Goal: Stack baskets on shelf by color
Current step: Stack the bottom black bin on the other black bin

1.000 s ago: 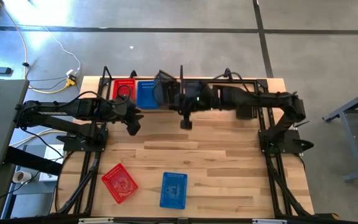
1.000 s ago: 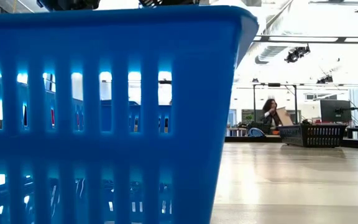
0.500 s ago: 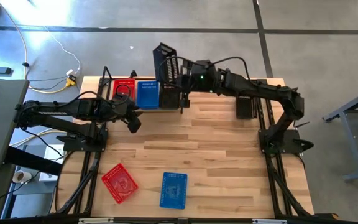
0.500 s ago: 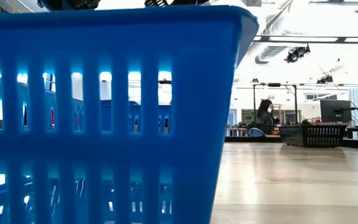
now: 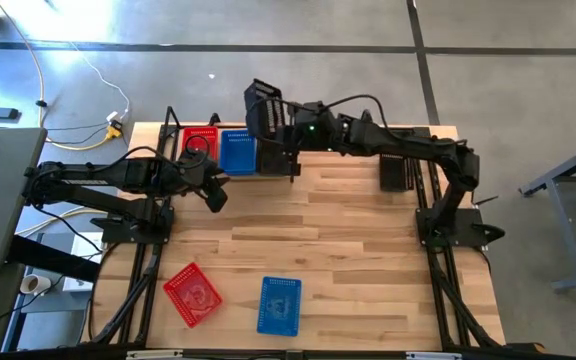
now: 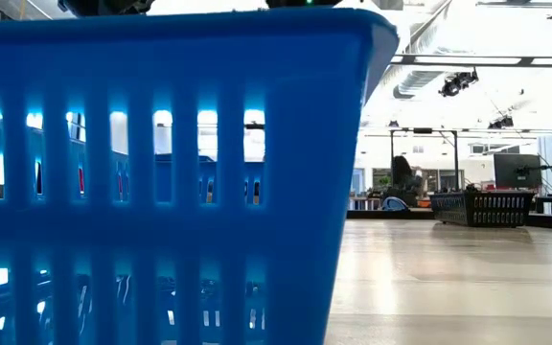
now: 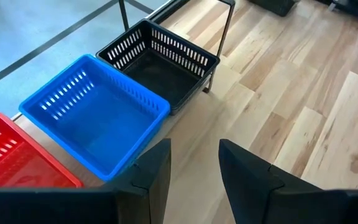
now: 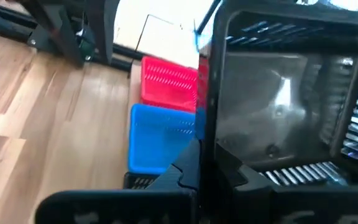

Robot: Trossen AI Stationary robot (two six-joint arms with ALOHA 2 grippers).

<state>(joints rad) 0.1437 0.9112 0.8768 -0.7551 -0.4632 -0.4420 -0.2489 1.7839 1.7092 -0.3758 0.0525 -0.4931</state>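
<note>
Right gripper clenched on black basket, now lifted, tipped on edge above shelf stack beyond fingers; half-second ago about as high. Placement imminent. Left gripper released, idle; blue basket just ahead.

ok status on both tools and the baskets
Right tool shut on black basket, tilted above the shelf. Left tool open beside it. Nothing blocking.
</note>
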